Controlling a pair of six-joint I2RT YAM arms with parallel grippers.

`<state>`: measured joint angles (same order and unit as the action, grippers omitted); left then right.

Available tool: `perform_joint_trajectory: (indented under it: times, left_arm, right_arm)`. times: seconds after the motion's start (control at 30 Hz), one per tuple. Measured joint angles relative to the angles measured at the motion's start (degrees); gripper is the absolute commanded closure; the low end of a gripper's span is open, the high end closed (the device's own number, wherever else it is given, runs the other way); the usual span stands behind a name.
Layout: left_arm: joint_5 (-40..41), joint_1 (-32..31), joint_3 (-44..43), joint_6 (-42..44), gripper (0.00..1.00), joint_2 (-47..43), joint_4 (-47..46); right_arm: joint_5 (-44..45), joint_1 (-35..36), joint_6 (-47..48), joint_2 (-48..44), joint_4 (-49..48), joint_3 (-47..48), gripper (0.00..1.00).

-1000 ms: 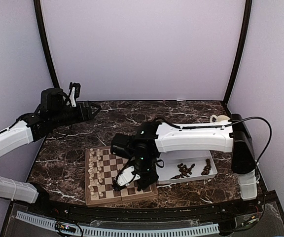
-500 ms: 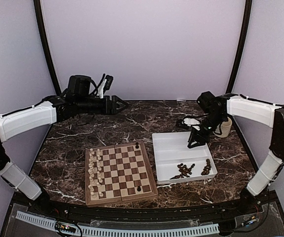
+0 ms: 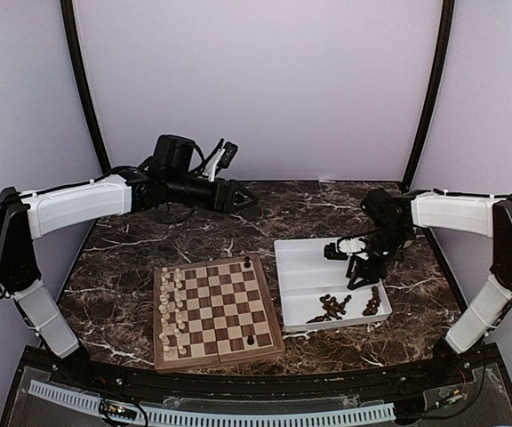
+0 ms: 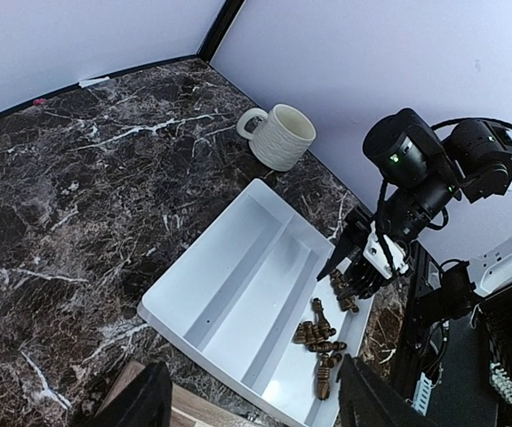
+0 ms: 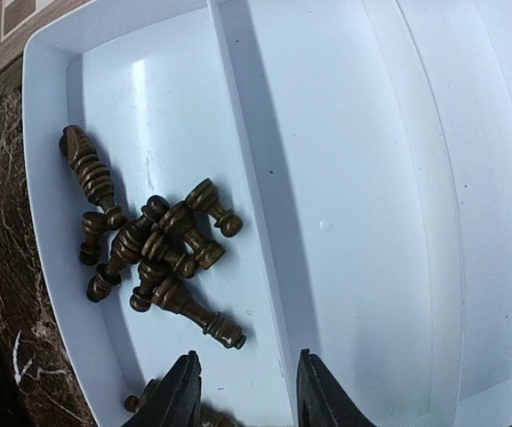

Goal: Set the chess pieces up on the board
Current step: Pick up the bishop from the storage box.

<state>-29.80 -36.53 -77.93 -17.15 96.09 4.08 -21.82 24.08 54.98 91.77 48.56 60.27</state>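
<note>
A dark brown marble table [image 3: 132,258] with white veins fills the floor of the booth. Plain pale lilac walls close it in: a back wall [image 3: 256,89], a left wall [image 3: 16,107] and a right wall [image 3: 496,107]. Black curved posts [image 3: 81,80] mark the rear corners. A white perforated strip [image 3: 238,416] runs along the near edge. The light is soft and even.

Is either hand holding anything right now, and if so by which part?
Nothing is held. The right hand hangs open over the dark pieces in the tray; the left hand is open too.
</note>
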Motion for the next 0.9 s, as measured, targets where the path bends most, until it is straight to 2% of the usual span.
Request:
perform_joint_trajectory:
  times: [0.37, 0.67, 0.9]
  left_arm:
    - [-0.4, 0.0, -0.2, -1.1, 0.34, 0.0, -0.1]
    - [-0.2, 0.0, -0.1, -1.5, 0.34, 0.0, -0.1]
    - [-0.2, 0.0, -0.1, -1.5, 0.33, 0.0, -0.2]
  right_arm:
    - [2.8, 4.2, 6.7, 1.4, 0.0, -1.7, 0.58]
    - [6.1, 8.9, 7.3, 2.2, -0.2, -1.8, 0.59]
    - [8.7, 9.3, 7.3, 4.2, -0.9, -2.2, 0.60]
